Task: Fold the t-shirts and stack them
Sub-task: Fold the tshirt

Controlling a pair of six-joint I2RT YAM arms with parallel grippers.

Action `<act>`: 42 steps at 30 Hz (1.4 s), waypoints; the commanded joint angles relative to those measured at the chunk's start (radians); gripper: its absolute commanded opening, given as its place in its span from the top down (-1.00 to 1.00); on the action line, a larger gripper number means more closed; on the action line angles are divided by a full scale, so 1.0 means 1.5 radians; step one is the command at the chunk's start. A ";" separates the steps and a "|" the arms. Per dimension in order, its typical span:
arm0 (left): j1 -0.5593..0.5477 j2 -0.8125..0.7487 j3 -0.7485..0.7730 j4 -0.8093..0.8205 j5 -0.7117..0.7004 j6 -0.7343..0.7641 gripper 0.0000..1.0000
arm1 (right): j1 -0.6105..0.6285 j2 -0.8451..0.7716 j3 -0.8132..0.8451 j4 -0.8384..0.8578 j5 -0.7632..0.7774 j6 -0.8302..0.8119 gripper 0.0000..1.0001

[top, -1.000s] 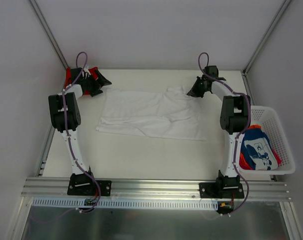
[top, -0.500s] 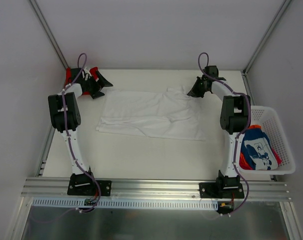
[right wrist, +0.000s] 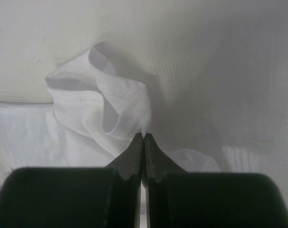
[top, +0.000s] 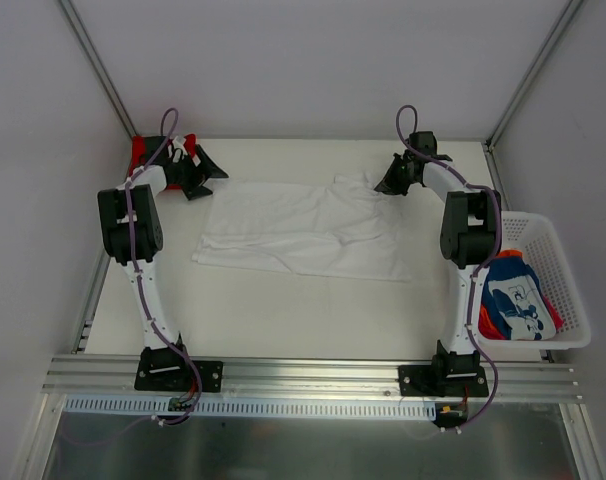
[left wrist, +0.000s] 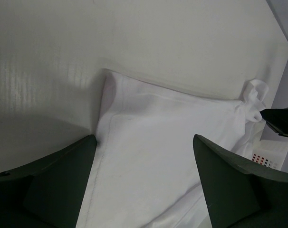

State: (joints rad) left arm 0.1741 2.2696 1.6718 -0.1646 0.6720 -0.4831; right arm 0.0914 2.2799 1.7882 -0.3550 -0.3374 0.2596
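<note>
While the white t-shirt (top: 303, 228) is lying spread on the surface (top: 283, 310), long axis running 9-to-3, the left pincer (top: 208, 165) is hovering spread over its 10 o'clock corner, hem sitting between the jaws. At 2 o'clock the right pincer (top: 386, 182) is pressing together, apparently pinching the bunched corner. Each arm is working its own end. Cloth is looking thin and creased.
</note>
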 commanded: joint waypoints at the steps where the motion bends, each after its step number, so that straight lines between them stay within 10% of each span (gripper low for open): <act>1: -0.021 0.037 0.027 -0.067 0.001 0.018 -0.70 | -0.001 -0.059 0.003 -0.005 0.006 -0.010 0.99; 13: -0.029 0.049 0.048 -0.077 -0.006 0.015 -0.58 | -0.005 -0.059 0.004 -0.005 0.006 -0.016 0.99; 35: -0.027 0.055 0.055 -0.090 -0.031 0.002 1.00 | -0.008 -0.062 -0.003 -0.005 0.004 -0.018 0.99; 42: -0.026 0.049 0.053 -0.091 -0.033 -0.003 1.00 | -0.009 -0.069 -0.004 -0.005 0.002 -0.019 0.99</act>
State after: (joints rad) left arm 0.1429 2.3375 1.7329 -0.2710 0.6464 -0.4870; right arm 0.0879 2.2707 1.7855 -0.3557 -0.3298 0.2493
